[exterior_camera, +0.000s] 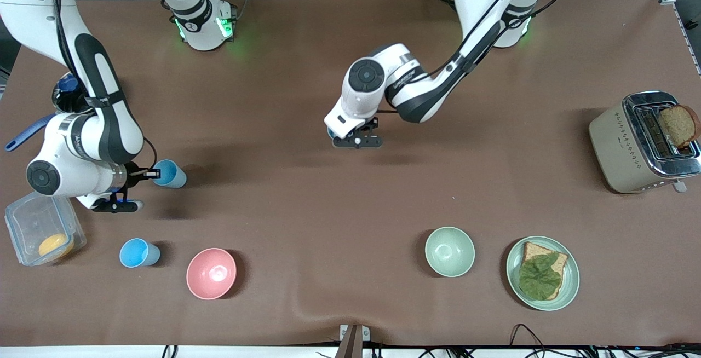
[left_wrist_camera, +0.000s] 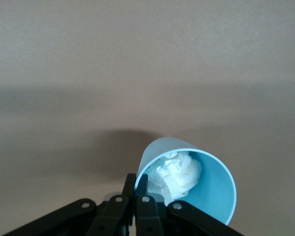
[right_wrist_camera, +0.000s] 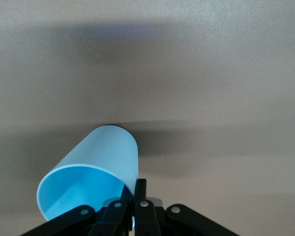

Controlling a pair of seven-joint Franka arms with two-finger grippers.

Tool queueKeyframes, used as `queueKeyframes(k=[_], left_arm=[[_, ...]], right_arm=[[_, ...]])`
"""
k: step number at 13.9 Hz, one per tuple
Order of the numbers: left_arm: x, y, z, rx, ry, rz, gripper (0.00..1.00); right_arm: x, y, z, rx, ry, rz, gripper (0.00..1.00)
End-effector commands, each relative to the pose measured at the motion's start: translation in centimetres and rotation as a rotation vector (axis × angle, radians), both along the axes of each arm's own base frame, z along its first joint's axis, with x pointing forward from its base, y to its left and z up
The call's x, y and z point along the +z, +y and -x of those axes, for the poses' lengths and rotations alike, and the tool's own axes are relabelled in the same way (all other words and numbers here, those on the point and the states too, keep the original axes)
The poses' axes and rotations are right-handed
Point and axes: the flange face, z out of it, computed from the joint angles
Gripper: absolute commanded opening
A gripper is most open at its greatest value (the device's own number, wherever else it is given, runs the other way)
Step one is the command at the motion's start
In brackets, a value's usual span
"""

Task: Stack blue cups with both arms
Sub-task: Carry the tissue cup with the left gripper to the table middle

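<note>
We see each gripper pinching 1 cup rim for stacking: the left gripper (exterior_camera: 357, 140) holds a paper-stuffed blue cup (left_wrist_camera: 189, 183), and the right gripper (exterior_camera: 143, 173) holds an empty blue cup (exterior_camera: 170, 174).

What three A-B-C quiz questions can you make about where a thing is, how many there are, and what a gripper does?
1. Where is the loose cup? A) beside the pink bowl B) on the plate C) in the toaster
2. How many bowls? A) one B) two C) four
3. The right gripper is A) open B) shut on a cup C) holding bread
1 A: it stands by that bowl. 2 B: pink and a green bowl. 3 B: it grips its wall; the left gripper, over mid-table, holds another cup.
</note>
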Motion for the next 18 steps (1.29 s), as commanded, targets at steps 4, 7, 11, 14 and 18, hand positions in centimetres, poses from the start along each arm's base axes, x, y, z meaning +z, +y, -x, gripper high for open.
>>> queueKeyframes(k=[4, 7, 11, 14, 18], left_arm=[[-1.5, -1.4, -0.3, -0.020, -0.061, -0.024, 0.00], [-2.1, -1.0, -0.7, 0.000, -0.057, -0.031, 0.74], [0.5, -0.1, -2.0, 0.021, -0.087, -0.019, 1.00], [8.3, 3.3, -5.0, 0.084, -0.153, -0.015, 1.00], [18.4, 10.6, -8.2, 0.182, -0.227, -0.065, 1.00]], right_arm=[[1.8, 0.7, 0.2, 0.000, -0.006, -0.014, 0.00], [3.7, 1.6, 0.1, 0.003, 0.000, -0.014, 0.00], [4.0, 2.0, 0.0, -0.001, -0.001, -0.025, 0.00], [4.1, 2.1, 0.1, -0.001, 0.002, -0.026, 0.00], [5.5, 6.1, 0.2, -0.068, 0.025, -0.030, 0.00]])
